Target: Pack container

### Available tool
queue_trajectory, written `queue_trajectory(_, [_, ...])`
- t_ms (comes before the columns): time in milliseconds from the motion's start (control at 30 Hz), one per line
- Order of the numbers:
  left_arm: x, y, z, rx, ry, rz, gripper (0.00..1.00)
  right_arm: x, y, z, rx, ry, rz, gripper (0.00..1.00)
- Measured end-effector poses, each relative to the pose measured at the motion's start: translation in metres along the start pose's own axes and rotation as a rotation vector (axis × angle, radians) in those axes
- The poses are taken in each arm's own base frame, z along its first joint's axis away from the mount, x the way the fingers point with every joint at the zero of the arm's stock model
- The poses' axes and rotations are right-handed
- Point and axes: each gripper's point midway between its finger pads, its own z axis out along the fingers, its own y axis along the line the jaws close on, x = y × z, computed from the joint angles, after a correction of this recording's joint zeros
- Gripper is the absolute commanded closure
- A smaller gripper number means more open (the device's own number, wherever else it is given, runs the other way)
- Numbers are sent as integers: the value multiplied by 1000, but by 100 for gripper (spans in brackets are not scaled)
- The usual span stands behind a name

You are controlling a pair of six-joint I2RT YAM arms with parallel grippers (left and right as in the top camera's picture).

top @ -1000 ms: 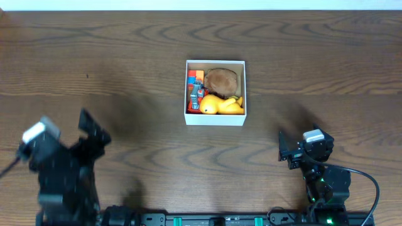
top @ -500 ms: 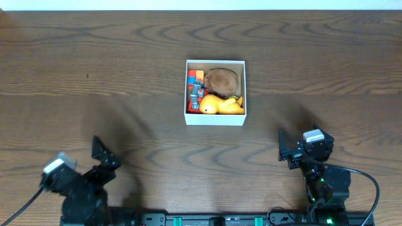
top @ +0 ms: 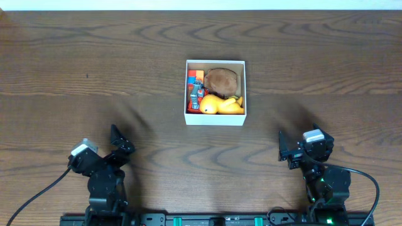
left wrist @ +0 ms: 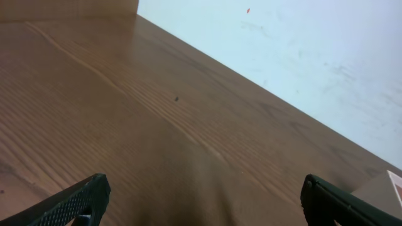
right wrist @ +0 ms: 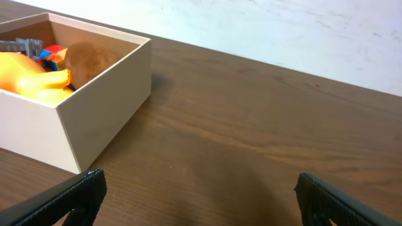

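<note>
Overhead: container (top: 215, 119) well ahead, between wide-spread left tool (top: 120, 143) and right tool (top: 284, 152)

Counter (top: 75, 56): dark brown wood, grain running left to right, fills the overhead view.
On counter: container (top: 215, 119), square, low white walls, sitting flat near the middle.
Surface mark: small dark speck (top: 87, 76), far left of the container.

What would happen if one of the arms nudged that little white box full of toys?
The container would probably slide rather than tip: its walls are low and its base wide on the smooth wooden table. It looks like light, thin cardboard, so a hard squeeze may dent a wall. The yellow duck toy inside might shift.
</note>
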Motion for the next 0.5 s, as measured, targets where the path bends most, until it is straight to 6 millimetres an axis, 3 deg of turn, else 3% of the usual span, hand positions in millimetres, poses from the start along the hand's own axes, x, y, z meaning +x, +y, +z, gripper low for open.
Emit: queue_trajectory(500, [5, -3, 1, 49, -11, 98, 2, 0, 0, 0, 0, 0, 0, 1])
